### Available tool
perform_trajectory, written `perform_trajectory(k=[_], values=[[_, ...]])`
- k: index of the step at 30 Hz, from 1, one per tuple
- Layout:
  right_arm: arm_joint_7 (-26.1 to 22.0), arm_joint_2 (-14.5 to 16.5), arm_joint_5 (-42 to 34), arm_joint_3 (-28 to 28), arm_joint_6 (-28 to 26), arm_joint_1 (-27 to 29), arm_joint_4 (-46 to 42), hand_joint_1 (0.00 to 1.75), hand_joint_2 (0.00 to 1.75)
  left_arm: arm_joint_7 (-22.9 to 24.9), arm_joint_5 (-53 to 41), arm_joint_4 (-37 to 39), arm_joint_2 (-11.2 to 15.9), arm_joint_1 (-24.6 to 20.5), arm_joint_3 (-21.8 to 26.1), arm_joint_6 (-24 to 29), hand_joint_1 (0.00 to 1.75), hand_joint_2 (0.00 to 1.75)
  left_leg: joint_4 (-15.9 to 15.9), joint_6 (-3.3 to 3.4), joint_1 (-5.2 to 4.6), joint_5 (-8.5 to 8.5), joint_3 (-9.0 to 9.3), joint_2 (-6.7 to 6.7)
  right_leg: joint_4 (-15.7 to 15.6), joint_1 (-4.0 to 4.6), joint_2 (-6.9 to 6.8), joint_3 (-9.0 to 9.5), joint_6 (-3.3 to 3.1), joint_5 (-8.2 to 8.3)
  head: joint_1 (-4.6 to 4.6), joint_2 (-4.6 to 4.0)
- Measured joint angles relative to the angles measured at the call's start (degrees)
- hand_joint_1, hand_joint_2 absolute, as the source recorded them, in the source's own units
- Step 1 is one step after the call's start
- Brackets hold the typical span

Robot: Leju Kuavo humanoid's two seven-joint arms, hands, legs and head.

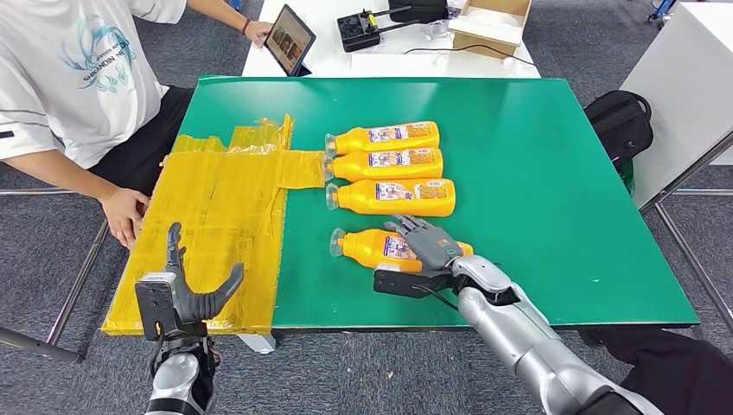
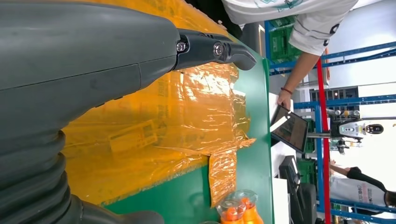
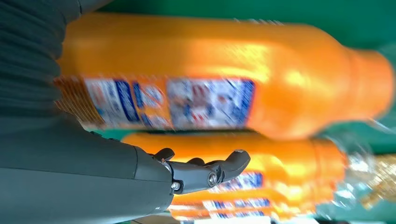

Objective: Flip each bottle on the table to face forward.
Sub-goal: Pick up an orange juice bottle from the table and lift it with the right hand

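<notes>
Head view: green table (image 1: 536, 173) w/ four orange bottles lying on their sides, caps pointing toward the yellow sheet (image 1: 216, 225) taped over the table's left part. Three bottles (image 1: 391, 164) sit side by side, touching, labels up. Fourth bottle (image 1: 380, 248) lies apart, nearer the robot, label up. Right hand (image 1: 425, 242) is over the fourth bottle's base end, fingers spread over it, not gripping; can't tell if it touches the bottle at all. Left hand (image 1: 192, 290) hangs over the near edge of the yellow sheet, fingers apart, thumb out, nothing in it. Person in white shirt (image 1: 78, 78) sits at the table's left side, one hand (image 1: 125, 214) on the edge by the sheet, the other at a tablet (image 1: 290, 39) on the white table beyond. Left wrist view: grey thumb (image 2: 215, 49) over crinkled yellow sheet, holding nothing; two capped bottle tops (image 2: 238, 207) at frame edge. Right wrist view: blurred; fourth bottle (image 3: 224, 74) close up, label facing cam, more bottles (image 3: 261, 177) beyond; thumb (image 3: 210, 170) extended, not touching any bottle here.
</notes>
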Motion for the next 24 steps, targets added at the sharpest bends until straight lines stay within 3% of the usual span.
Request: perform_trajectory(k=[11, 24], values=[[3.4, -3.59, 1.73, -0.96, -0.26, 3.96, -4.24, 0.0, 1.75, 0.0, -0.31, -0.02, 0.0, 0.4, 0.71, -0.24, 0.0, 1.75, 0.0, 0.01, 0.0, -0.02, 0.03, 0.0, -0.02, 0.0, 0.0, 0.02, 0.0, 0.0, -0.01, 0.0], [5.14, -4.16, 3.03, -2.85, -0.49, 5.25, -5.23, 0.0, 1.75, 0.03, -0.45, -0.02, 0.0, 0.47, 0.85, -0.46, 0.0, 1.75, 0.0, 0.02, 0.0, -0.02, 0.07, 0.0, -0.02, 0.0, 0.0, 0.08, 0.0, 0.0, 0.0, 0.0]])
